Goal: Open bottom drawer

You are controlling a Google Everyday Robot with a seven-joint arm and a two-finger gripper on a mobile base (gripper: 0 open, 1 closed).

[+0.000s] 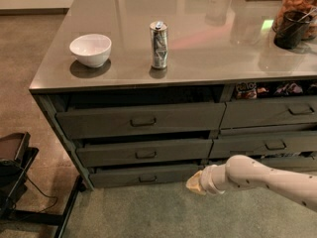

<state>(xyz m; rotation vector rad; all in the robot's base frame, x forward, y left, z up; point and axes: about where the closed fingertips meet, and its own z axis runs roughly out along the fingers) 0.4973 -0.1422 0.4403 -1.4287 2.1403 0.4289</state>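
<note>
- Hovering low, the gripper point(195, 183) sits by the right end of the bottom drawer point(143, 175); clenched or released, cannot tell.
- Probably rigid, light, sliding; pull by the handle point(147, 178), left of the gripper.

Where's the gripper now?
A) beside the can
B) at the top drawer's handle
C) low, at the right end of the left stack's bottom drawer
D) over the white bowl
C: the gripper sits low at the right end of the bottom drawer, right of its handle, well below the bowl and can.
</note>
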